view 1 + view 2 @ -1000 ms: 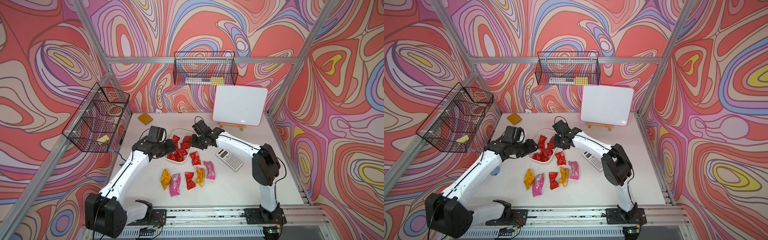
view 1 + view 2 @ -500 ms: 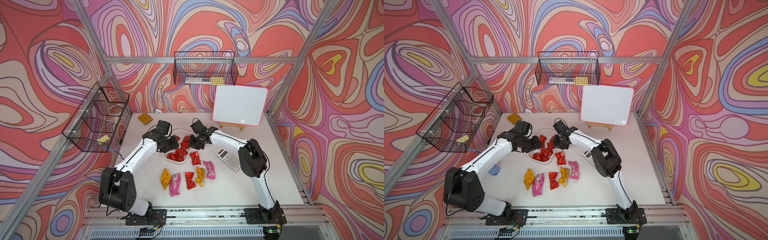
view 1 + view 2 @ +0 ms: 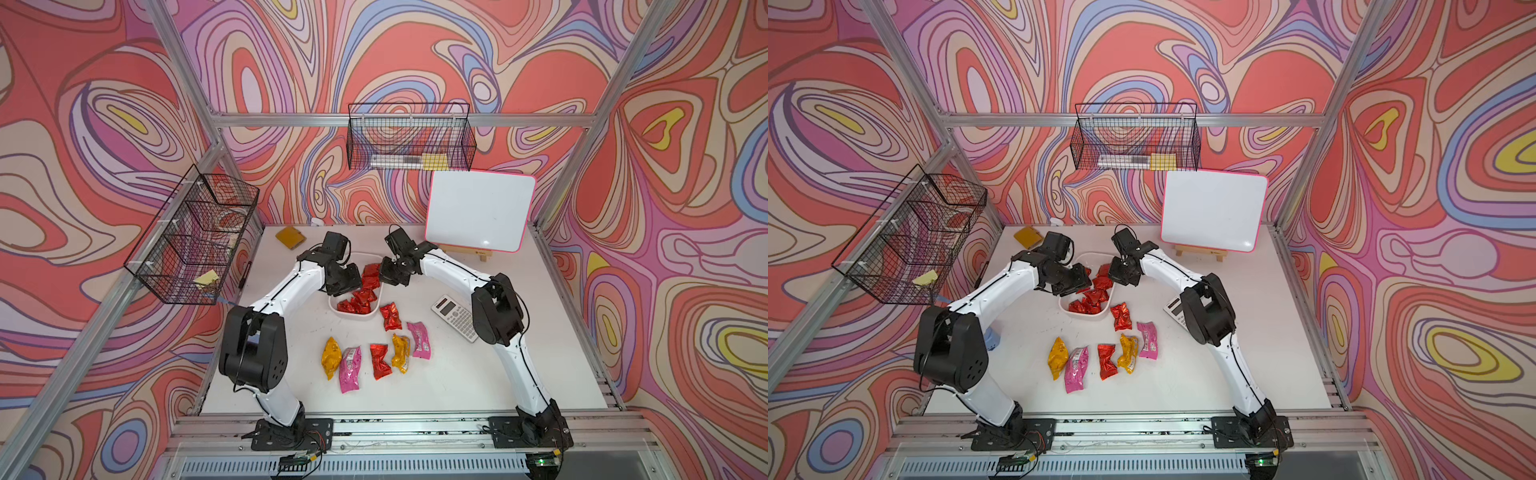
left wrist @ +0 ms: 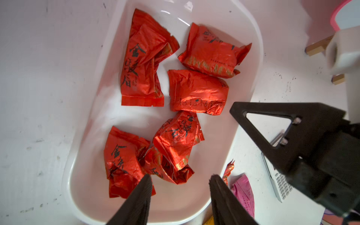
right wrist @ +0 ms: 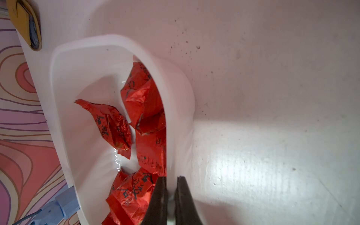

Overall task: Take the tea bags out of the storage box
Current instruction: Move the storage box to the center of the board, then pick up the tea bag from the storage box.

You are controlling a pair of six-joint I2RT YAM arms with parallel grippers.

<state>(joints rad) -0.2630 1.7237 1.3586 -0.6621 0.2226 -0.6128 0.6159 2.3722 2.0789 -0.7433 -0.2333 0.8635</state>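
While the right gripper (image 5: pixel 171 178) pinches the right wall of the storage box (image 5: pixel 58 78), jaws pressed together on the thin plastic, the left gripper (image 4: pixel 180 176) hangs spread and empty over the box. The smooth white rounded-rectangle tub sits mid-table, its long axis running near to far. Six crinkly red foil tea bags (image 4: pixel 196 91) lie jumbled inside. Six more lie on the table (image 3: pixel 457 386) nearer: two red sachets (image 3: pixel 390 316), two orange-yellow sachets (image 3: pixel 331 357), two longer pink sachets (image 3: pixel 350 369), mostly lengthwise near-to-far.
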